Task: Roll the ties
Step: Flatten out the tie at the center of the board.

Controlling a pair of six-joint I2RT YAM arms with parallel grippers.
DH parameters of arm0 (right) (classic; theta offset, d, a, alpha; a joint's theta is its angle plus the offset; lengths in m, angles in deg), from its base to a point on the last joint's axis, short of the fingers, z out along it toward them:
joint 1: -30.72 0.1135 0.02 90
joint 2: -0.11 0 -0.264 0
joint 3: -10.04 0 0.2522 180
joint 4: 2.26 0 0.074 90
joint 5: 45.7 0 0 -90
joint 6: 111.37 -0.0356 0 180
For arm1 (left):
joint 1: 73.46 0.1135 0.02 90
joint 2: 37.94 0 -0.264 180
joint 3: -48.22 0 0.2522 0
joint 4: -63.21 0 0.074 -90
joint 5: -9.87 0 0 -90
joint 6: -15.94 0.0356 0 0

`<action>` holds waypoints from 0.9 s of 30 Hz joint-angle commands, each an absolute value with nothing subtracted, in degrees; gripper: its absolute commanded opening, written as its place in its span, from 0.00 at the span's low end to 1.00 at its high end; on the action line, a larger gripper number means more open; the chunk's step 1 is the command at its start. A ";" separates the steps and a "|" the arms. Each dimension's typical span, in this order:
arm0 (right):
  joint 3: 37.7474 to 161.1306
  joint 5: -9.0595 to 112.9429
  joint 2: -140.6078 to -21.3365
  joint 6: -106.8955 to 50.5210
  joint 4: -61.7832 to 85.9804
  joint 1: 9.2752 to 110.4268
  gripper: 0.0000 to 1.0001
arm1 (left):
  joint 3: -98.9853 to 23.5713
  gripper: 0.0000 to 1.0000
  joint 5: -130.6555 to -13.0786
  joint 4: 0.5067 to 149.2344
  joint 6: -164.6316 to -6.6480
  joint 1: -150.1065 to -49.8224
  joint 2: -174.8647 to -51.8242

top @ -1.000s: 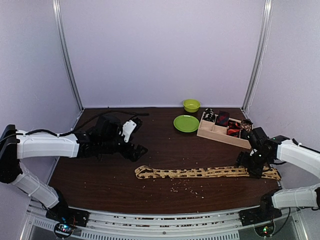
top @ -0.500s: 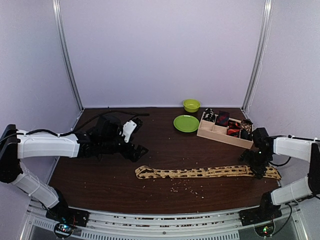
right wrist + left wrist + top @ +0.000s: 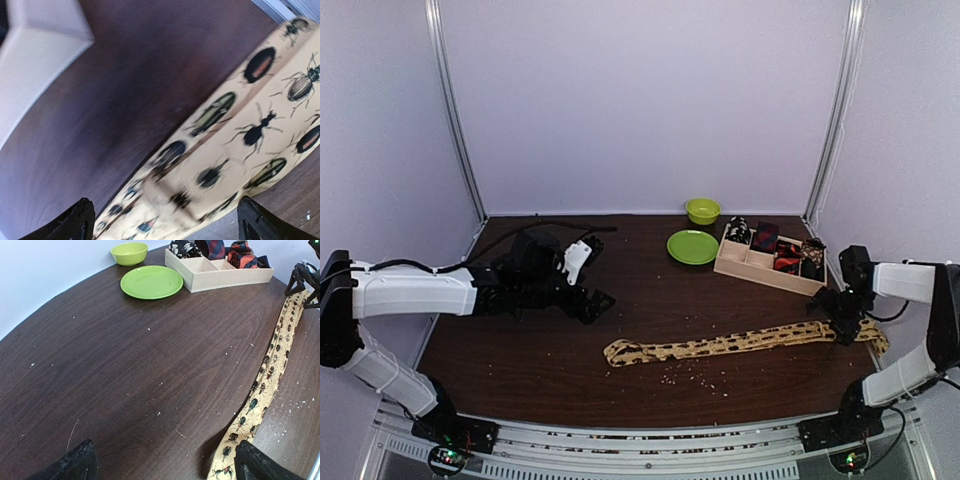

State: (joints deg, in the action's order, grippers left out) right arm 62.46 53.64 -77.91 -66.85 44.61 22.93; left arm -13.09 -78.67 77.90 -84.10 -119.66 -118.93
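Pale lilac walls [image 3: 640, 100] box in a dark wood counter [image 3: 650, 290]. In the top view we see the tan tie [image 3: 720, 346] laid flat across the lower middle of the frame, its left end at lower centre and its right end rising slightly toward the right edge. Right claw [image 3: 847, 322] sits over that right end. Left claw [image 3: 597, 304] is at centre left, near the tie's left end, not touching it.

Wooden tray [image 3: 760, 266] at upper right holds the rolled ties [image 3: 765, 236]: dark, red and black-white bundles. Green plate [image 3: 692, 247] is just left of the tray, green bowl [image 3: 702, 210] behind the plate by the wall. Crumbs [image 3: 695, 375] are scattered below the tie.

From above we only get dark blotches on the tie; both wrist views show the print is beetles. Left wrist view: fingers [image 3: 75, 465] in the two bottom corners, spread wide, gripping nothing, tie end just beside the right-hand one. Right wrist view is blurred: fingers [image 3: 75, 220] also in the bottom corners, wide apart, so open, with the tie folded over itself beneath them and a tray corner at upper left. We cannot tell whether they touch the fabric.
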 commanded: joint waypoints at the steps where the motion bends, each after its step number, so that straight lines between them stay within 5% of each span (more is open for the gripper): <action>1: 62.02 59.16 -68.19 -60.80 42.41 23.08 1.00 | -11.82 0.98 -82.72 74.60 -86.34 -119.70 -113.03; 6: 67.91 67.30 -63.35 -53.49 41.93 28.70 0.99 | -14.16 0.98 -84.17 75.48 -85.81 -119.63 -111.37; 14: 87.32 54.24 -64.34 -42.90 45.53 51.36 1.00 | -16.07 0.98 -65.99 80.88 -79.28 -119.44 -111.25; 21: 81.49 78.50 -67.53 -51.39 23.76 47.10 1.00 | -18.84 0.98 -61.96 89.83 -69.50 -122.86 -121.21; 27: 74.75 85.35 -65.33 -53.01 16.64 47.03 0.99 | -25.53 0.97 -64.66 92.88 -63.88 -127.41 -133.17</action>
